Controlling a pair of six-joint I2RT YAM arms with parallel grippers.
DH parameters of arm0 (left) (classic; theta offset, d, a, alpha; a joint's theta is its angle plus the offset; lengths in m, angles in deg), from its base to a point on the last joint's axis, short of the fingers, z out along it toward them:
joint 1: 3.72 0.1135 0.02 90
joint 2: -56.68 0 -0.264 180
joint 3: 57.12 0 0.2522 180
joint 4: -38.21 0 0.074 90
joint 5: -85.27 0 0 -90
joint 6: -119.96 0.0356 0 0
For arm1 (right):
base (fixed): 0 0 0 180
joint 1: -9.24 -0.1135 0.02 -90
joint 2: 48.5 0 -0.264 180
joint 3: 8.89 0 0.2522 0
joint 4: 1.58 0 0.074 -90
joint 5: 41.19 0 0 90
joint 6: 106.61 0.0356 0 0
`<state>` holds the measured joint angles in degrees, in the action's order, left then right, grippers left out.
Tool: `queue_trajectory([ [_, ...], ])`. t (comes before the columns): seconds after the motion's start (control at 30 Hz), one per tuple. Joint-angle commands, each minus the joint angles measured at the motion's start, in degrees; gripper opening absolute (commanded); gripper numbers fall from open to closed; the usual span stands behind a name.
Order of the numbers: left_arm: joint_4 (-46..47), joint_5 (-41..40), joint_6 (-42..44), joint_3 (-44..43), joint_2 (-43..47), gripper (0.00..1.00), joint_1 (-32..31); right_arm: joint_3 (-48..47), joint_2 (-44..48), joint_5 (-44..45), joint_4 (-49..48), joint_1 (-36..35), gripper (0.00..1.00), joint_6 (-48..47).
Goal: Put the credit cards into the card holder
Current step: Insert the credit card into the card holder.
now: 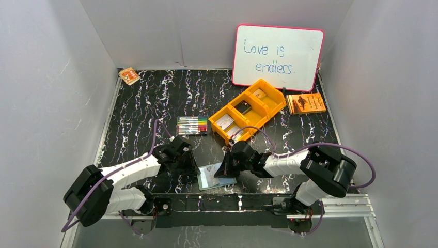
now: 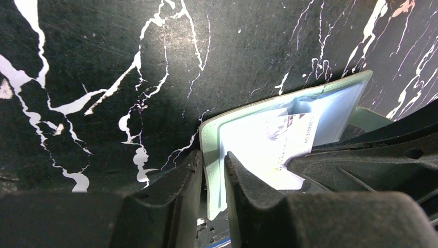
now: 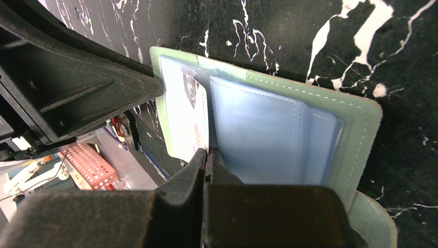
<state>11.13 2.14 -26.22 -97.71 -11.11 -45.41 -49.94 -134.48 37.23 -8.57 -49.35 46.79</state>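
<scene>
Wallet (image 1: 216, 177) open and flat at the table's (image 1: 155, 98) near edge, long side running left to right, pale card (image 2: 281, 139) tucked inside, my left pincer (image 2: 212, 160) slightly open around the edge of its left cover, my right pincer (image 3: 207, 152) pressed together at the inner pockets (image 3: 258, 129), my arms (image 1: 129, 173) low, angled inward.

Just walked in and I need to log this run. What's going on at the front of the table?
Both arms are working on the open card holder at the near edge of the table. The left gripper is slightly open around its green outer edge. The right gripper is shut at the near edge of the pale blue inner pockets; whether it pinches a sleeve or a card is unclear. One printed card lies inside the holder.
</scene>
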Motion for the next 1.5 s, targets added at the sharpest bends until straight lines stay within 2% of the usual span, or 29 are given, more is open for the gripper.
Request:
queue_trajectory([
  [0.0,-7.4,-2.5,1.2,0.7,0.5,0.25,-0.1,1.0,-1.0,5.0,1.4,-0.6,0.0,0.5],
  [0.13,-9.9,-3.2,1.3,-0.7,2.7,0.33,-0.1,1.0,-1.3,5.5,1.6,-0.8,0.0,0.8],
  [0.3,-11.7,-3.4,1.2,-0.6,4.6,0.34,-0.1,0.7,-1.3,6.4,2.0,-1.0,0.0,1.0],
  [1.0,-5.7,1.2,0.4,2.4,0.2,0.09,-0.1,-2.2,-4.2,8.7,2.3,-3.5,0.0,1.6],
  [1.47,-5.0,1.7,0.9,2.3,-0.9,0.04,-0.1,-5.3,-6.7,8.7,3.1,-4.4,0.0,0.8],
])
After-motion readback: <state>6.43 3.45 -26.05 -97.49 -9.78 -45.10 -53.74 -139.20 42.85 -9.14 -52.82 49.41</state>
